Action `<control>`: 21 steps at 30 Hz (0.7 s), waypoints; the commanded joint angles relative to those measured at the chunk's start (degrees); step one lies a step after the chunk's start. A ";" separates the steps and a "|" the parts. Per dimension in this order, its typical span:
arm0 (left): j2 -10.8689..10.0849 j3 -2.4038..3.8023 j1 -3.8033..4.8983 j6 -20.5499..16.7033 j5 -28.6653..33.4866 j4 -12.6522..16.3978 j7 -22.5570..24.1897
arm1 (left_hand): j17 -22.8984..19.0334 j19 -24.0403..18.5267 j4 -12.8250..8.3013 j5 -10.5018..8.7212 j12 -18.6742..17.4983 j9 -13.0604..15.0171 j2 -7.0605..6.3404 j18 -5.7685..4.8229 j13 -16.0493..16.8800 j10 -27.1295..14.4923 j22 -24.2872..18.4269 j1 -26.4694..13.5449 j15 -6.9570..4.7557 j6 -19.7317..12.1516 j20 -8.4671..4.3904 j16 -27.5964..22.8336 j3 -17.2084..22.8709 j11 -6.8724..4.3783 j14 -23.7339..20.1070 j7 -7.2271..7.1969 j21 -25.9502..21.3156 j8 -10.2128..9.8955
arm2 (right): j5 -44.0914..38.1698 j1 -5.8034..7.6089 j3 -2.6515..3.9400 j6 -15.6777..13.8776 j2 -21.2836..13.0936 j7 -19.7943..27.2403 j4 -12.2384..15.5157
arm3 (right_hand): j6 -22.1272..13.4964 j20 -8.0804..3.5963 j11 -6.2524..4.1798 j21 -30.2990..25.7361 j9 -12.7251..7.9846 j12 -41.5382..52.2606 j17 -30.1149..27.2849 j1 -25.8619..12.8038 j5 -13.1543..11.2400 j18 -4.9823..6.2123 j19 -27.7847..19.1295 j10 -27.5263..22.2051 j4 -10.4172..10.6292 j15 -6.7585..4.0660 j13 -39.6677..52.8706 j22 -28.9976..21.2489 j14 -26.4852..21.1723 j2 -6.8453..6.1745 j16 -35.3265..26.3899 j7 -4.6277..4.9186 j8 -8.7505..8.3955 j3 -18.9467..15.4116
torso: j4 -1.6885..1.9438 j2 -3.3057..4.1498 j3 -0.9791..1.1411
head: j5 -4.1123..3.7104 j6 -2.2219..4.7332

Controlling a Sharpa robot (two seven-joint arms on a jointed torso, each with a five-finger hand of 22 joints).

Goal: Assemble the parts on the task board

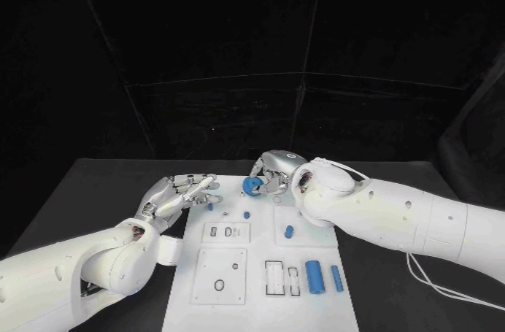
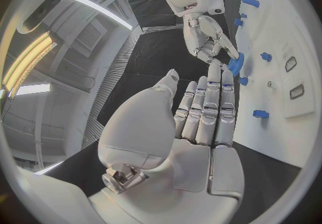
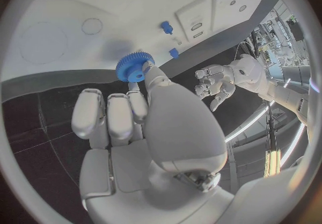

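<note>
Black table [image 1: 116,179]; black curtain backdrop [image 1: 252,62] behind; ceiling light strips [image 2: 27,60] overhead.

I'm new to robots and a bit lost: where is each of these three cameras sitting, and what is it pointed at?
Head view: on the robot's head, looking down at the task board; both arms show, the left hand open.
Left wrist view: behind the left hand, facing the board's far end.
Right wrist view: behind the right hand, which holds a blue gear.
Shared: all three show the gear.
</note>
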 commanded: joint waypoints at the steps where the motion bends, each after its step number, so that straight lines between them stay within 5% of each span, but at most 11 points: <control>1: 0.06 0.06 0.09 0.76 -0.26 0.15 0.16 | 0.07 0.30 -0.44 0.16 -0.26 -0.07 0.11 0.81 -0.10 -0.25 -0.06 0.51 0.20 -0.20 -0.03 -0.38 -0.03 0.30 -0.34 0.29 -0.30 -0.30 | -1.51 -0.02 -0.13 -1.23 1.32 0.34 -0.88 | 3.65 -0.03 -0.41 0.38 0.15 -0.22 -0.12 -0.39 0.23 -1.00 0.26 0.70 0.01 -0.14 -0.04 0.02 1.60 0.05 0.26 -0.98 -0.10 0.27 | 0.01 0.10 0.07 | 0.27 -0.06; 21: 0.30 0.06 0.09 0.83 -0.26 0.00 0.15 | 0.07 0.30 -0.44 0.16 -0.26 -0.07 0.11 0.81 -0.10 -0.25 -0.06 0.51 0.20 -0.20 -0.03 -0.38 -0.03 0.30 -0.34 0.29 -0.30 -0.30 | -4.14 -1.20 -0.54 2.30 6.33 -0.32 -5.58 | 2.99 0.14 -0.11 0.44 0.04 -2.02 -0.74 -1.39 -0.27 -1.03 0.25 -0.22 -0.13 0.08 -1.46 0.16 1.45 -0.97 -0.01 -0.59 -1.34 1.35 | -0.26 0.04 0.18 | 0.68 -0.49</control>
